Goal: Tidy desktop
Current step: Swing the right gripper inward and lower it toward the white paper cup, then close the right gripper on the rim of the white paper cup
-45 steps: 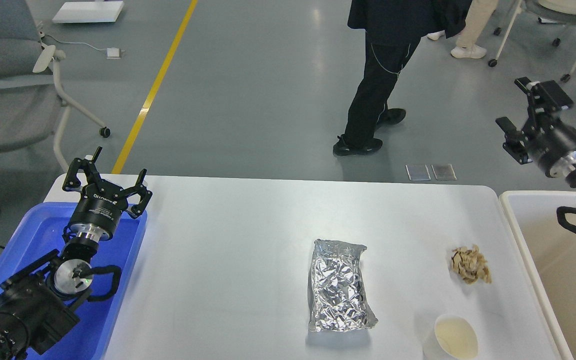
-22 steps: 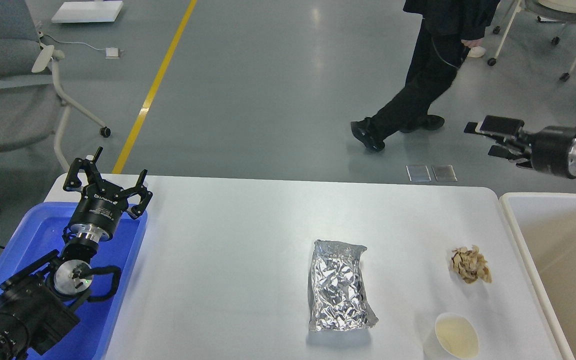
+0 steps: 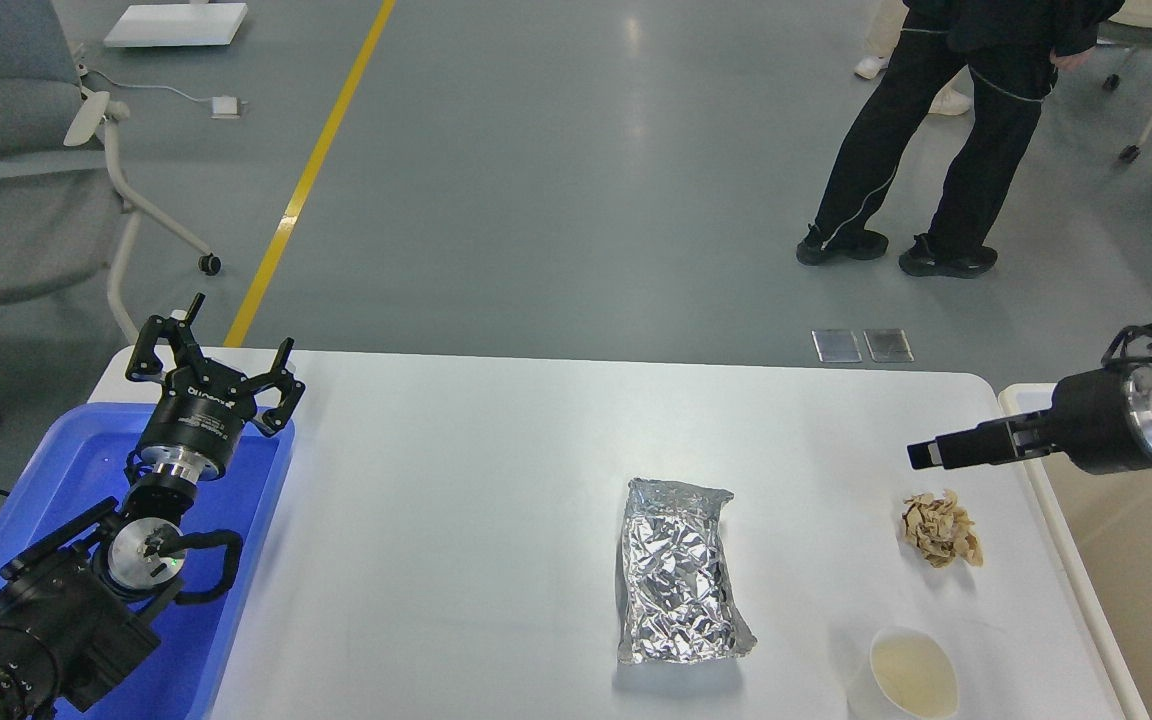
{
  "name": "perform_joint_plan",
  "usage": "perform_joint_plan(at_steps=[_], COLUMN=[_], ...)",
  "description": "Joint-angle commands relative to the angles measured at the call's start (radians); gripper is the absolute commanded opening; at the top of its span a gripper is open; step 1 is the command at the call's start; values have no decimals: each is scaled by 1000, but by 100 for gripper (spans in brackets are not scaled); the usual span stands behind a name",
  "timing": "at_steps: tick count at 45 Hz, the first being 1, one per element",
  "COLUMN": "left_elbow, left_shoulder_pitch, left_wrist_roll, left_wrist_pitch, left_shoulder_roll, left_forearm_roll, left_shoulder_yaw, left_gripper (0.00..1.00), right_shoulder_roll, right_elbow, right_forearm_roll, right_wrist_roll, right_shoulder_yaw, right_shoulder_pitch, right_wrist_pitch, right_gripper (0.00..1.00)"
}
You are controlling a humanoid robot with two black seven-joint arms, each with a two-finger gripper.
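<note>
The white desktop (image 3: 456,480) holds a crumpled silver foil packet (image 3: 681,575), a brown crumpled paper wad (image 3: 941,528) and a white paper cup (image 3: 913,672) at the front edge. My left gripper (image 3: 216,352) is open and empty, and stands over the far corner of the blue tray. My right gripper (image 3: 924,455) reaches in from the right, still high above the table top. It is seen side-on as one dark bar, so its two fingers cannot be told apart, and nothing shows in it.
A blue plastic tray (image 3: 66,470) lies at the table's left end under my left arm. A beige-white bin (image 3: 1126,600) stands off the right end. A person (image 3: 936,150) stands on the floor beyond the table. A grey chair (image 3: 26,160) is at the far left.
My right arm has swung down and to the left, from high at the right over the floor to nearer the paper wad, still well above the table top. The person has walked right. My left arm has not moved.
</note>
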Motion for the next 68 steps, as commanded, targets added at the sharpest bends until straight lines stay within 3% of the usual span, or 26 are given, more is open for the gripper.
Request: perform_joint_plan(at_steps=[1, 19, 61, 63, 68], left_elbow=[0, 0, 0, 0, 0], left_shoulder_pitch=[0, 0, 0, 0, 0], left_wrist_roll=[0, 0, 0, 0, 0], left_wrist_pitch=[0, 0, 0, 0, 0], left_shoulder_roll=[0, 0, 0, 0, 0], left_forearm_roll=[0, 0, 0, 0, -1], left_shoulder_yaw=[-1, -1, -1, -1, -1], left_gripper=[100, 100, 100, 100, 100], right_shoulder_roll=[-29, -23, 55, 57, 74], right_elbow=[105, 101, 22, 21, -3], right_forearm_roll=[-138, -175, -181, -181, -181], right_wrist_roll=[0, -1, -1, -1, -1], right_shoulder_yaw=[-26, -9, 74, 75, 75], right_shoulder_pitch=[-53, -219, -412, -417, -423], right_wrist_pitch=[3, -53, -148, -150, -158], right_gripper=[99, 99, 98, 96, 78])
